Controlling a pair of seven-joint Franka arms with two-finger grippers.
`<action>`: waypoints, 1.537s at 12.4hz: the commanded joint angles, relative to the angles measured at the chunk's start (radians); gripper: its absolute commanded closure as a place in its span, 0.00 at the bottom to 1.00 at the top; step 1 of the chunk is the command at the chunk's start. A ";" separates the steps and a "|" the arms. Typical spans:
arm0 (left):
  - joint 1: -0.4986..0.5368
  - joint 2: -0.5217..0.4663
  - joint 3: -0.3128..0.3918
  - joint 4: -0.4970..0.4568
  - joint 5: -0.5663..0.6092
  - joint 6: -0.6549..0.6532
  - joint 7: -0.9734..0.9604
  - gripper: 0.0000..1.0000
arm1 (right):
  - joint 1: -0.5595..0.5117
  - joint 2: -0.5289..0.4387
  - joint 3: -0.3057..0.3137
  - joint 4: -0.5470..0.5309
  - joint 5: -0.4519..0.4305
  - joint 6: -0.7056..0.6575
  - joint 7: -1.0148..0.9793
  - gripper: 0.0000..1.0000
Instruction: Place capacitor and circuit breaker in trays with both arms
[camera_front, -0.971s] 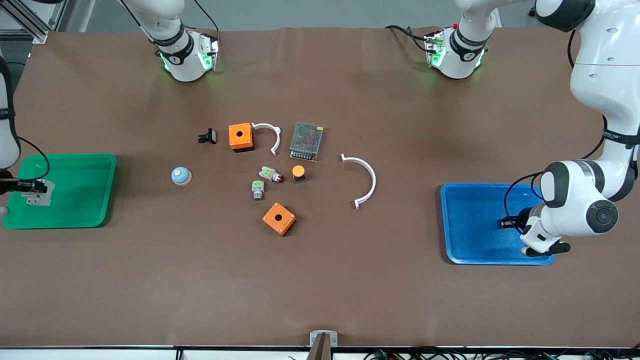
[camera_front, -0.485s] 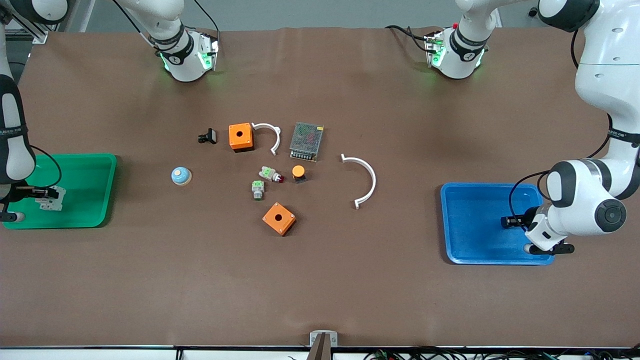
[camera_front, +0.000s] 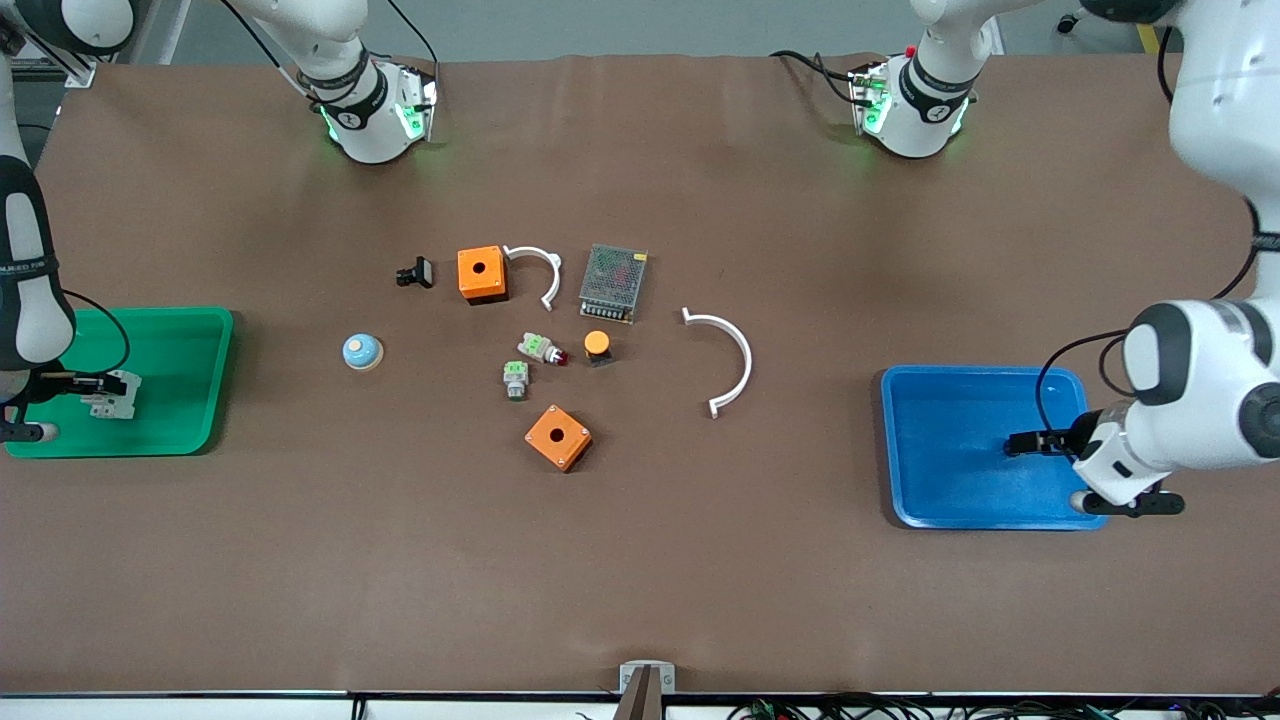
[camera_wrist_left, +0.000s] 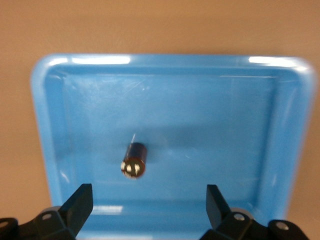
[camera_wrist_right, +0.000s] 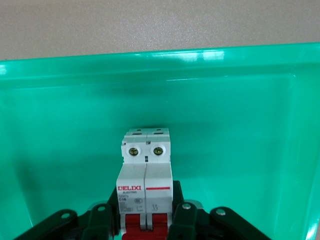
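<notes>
cluttering mid-table: orange boxes (camera_front: 482, 273), white arcs (camera_front: 728, 358)

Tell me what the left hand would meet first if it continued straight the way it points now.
Probably the capacitor, which lies on the floor of the blue tray between the open left hand's fingers and ahead of them. Depth is unclear.

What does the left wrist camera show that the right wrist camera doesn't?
Only the left wrist view shows the blue tray with the capacitor lying loose in it, and the left gripper open above it.

Only the right wrist view shows the green tray and the circuit breaker, clamped at its red-lever end between the right gripper fingers.

Both show one tray holding one part, seen past that arm's own black gripper, with brown table around the tray.
</notes>
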 joint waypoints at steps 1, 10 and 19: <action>0.000 -0.163 -0.034 0.016 0.016 -0.127 -0.012 0.00 | -0.019 0.005 0.018 0.024 0.024 -0.015 -0.026 0.57; 0.001 -0.440 -0.078 0.144 -0.044 -0.462 -0.016 0.00 | 0.177 -0.482 0.023 0.026 0.024 -0.626 0.202 0.02; -0.360 -0.583 0.297 0.052 -0.176 -0.505 -0.023 0.00 | 0.490 -0.741 0.018 -0.061 0.178 -0.672 0.552 0.00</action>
